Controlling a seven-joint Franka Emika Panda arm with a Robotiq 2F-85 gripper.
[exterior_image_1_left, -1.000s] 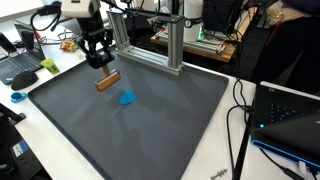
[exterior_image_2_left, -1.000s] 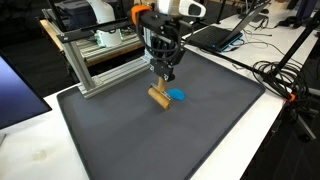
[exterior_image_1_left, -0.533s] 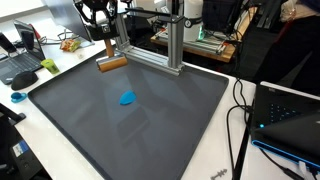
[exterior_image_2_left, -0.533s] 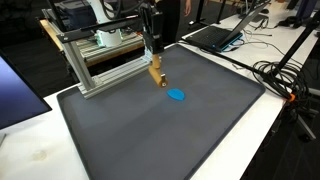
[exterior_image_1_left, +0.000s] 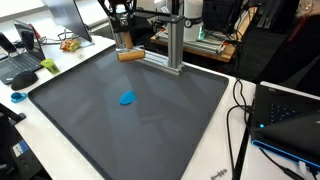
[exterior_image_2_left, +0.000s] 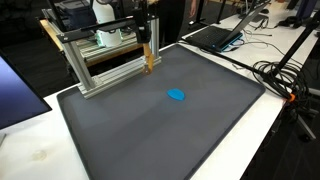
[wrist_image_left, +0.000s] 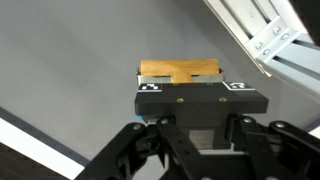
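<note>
claw (exterior_image_1_left: 125, 44) is clenched on the handle of a wooden roller (exterior_image_1_left: 130, 55), one finger on each side of the handle as far as the wrist view shows; claw (wrist_image_left: 180, 80) grips it by the handle, so the roller hangs below the pads. roller hangs level under the claw at the far edge of the grey mat (exterior_image_1_left: 150, 125), just beside the aluminium frame (exterior_image_1_left: 172, 40). both exterior views read it as clear of the surface, with the roller (exterior_image_2_left: 149, 63) right below the claw (exterior_image_2_left: 148, 45) and the frame (exterior_image_2_left: 100, 65) to its left from that side. progress, my read: grasp is done, roller is up in the air and sits at the far end of the mat, well apart from the blue piece (exterior_image_1_left: 128, 98). what's left is the set-down, since it rests on nothing and the claw hasn't released. the blue piece (exterior_image_2_left: 177, 96) lies flat on the mat around mid-field, untouched, nothing near it. can't tell what it is, too small, just a flat blue blob. counts: one wooden roller with a handle, one blue piece, one mat, one aluminium frame, one claw. nothing else on the mat. the white surface (exterior_image_1_left: 215, 165) under the mat shows at its near and right edges.
</note>
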